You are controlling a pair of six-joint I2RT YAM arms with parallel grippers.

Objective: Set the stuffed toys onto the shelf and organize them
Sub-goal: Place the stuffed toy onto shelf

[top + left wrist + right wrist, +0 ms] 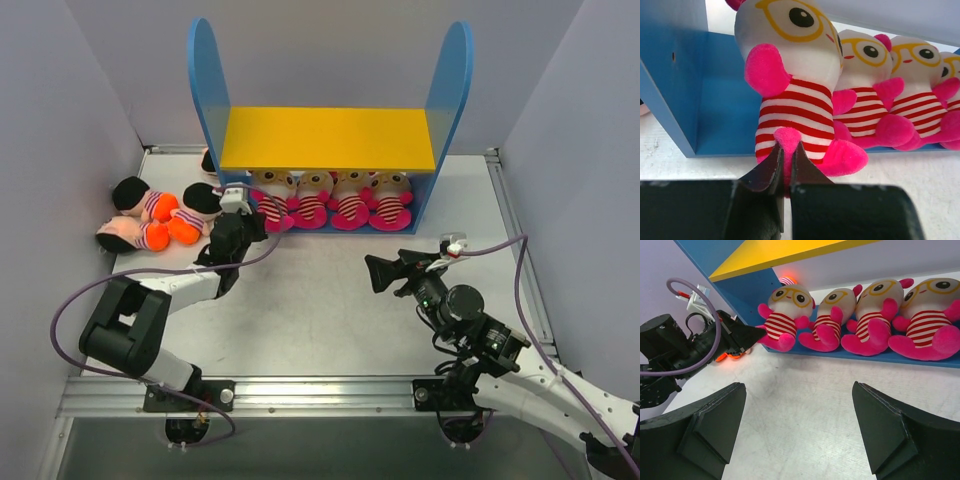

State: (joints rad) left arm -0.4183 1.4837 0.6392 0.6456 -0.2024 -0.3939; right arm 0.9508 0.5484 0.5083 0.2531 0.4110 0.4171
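Observation:
The shelf (328,139) stands at the back with blue side panels and a yellow upper board. Several striped magenta stuffed toys (330,200) sit in a row on its blue base. My left gripper (787,148) is shut on a pink foot of the leftmost striped toy (790,75); from above this gripper (262,222) is at the shelf's lower left corner. Black-haired toys with orange bottoms (150,215) lie heaped on the table left of the shelf. My right gripper (799,386) hangs open above bare table, nothing between its fingers, facing the row of toys (875,315).
Grey walls close in the table on the left, back and right. A metal rail (300,392) runs along the near edge. The yellow upper board (780,252) carries nothing. The left arm (150,295) stretches across the left part of the table.

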